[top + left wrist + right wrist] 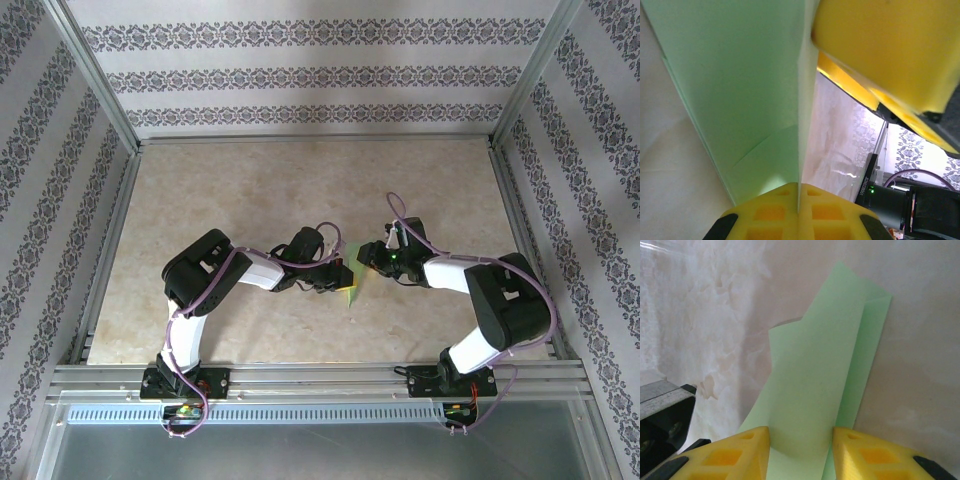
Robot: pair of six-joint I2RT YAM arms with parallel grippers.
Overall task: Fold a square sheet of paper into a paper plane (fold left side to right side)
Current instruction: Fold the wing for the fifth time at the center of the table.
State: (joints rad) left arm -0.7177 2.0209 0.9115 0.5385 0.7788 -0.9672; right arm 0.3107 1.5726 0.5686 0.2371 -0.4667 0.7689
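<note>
The light green sheet of paper is folded into a narrow, layered plane shape at the table's middle, between the two arms. My left gripper is shut on it. In the left wrist view its yellow pads pinch a thin standing edge of the paper at the gripper. My right gripper is open, and in the right wrist view a folded flap of the paper runs between its fingers at the gripper. A yellow right finger hangs close above the paper.
The beige mottled tabletop stretches behind and to both sides of the arms. Patterned walls and aluminium rails frame it. The two wrists nearly meet over the paper, with cables looping above them.
</note>
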